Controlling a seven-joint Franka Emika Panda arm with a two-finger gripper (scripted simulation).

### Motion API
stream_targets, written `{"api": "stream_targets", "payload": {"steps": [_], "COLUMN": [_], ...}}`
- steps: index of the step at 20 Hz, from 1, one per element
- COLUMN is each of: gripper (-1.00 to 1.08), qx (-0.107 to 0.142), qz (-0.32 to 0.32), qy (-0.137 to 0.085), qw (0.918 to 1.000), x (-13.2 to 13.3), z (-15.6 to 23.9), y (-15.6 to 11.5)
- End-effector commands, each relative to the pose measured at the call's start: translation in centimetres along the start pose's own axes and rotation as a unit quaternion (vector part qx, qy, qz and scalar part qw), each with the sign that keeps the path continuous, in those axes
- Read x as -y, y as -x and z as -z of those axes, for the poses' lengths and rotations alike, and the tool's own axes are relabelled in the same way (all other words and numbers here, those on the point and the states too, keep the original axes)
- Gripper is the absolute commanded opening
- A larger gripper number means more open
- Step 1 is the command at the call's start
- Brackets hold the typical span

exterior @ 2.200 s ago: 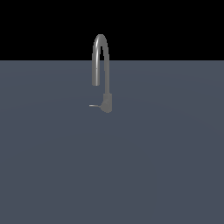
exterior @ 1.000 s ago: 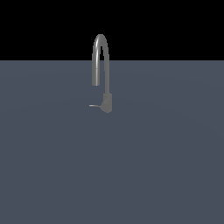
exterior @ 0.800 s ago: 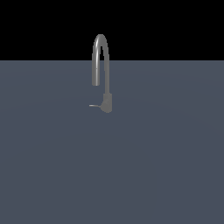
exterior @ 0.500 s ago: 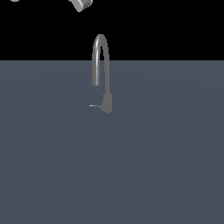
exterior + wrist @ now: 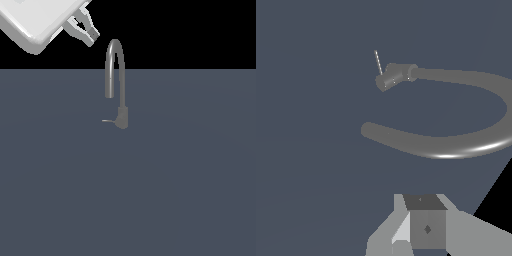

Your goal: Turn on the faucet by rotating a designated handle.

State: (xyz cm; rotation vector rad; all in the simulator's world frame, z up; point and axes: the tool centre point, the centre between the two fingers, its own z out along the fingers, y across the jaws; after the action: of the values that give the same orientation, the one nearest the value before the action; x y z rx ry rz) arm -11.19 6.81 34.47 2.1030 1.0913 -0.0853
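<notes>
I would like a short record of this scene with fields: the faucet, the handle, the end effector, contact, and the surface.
faucet: grey, upright on the surface, tall arched spout on a short thicker base
handle: thin short lever sticking out of the base toward the exterior view's left
end effector: at the upper left of the exterior view, above and beside the spout's top; open or shut cannot be told
contact: none; end effector is apart from faucet and handle
surface: plain dark blue-grey

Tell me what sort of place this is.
Likely a bare simulated test scene, not a real kitchen: a lone faucet with its handle stands on a flat grey surface against a black background, with the gripper overhead.
</notes>
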Motion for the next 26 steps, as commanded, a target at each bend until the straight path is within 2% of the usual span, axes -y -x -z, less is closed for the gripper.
{"api": "stream_targets", "payload": {"steps": [1,7,13,20,26], "gripper": [-1.0,-1.0,-1.0,-1.0,-1.0], "qx": [0.001,0.006,0.01,0.015,0.019], "qz": [0.024,0.076,0.124,0.176,0.219], "qy": [0.024,0.075,0.123,0.176,0.221], "qw": [0.9994,0.9942,0.9846,0.9683,0.9502], "x": [0.2,0.8,1.4,2.1,2.7], "z": [-0.6,-2.0,-3.3,-5.0,-6.4], "y": [-1.0,-3.1,-5.0,-7.0,-8.6]}}
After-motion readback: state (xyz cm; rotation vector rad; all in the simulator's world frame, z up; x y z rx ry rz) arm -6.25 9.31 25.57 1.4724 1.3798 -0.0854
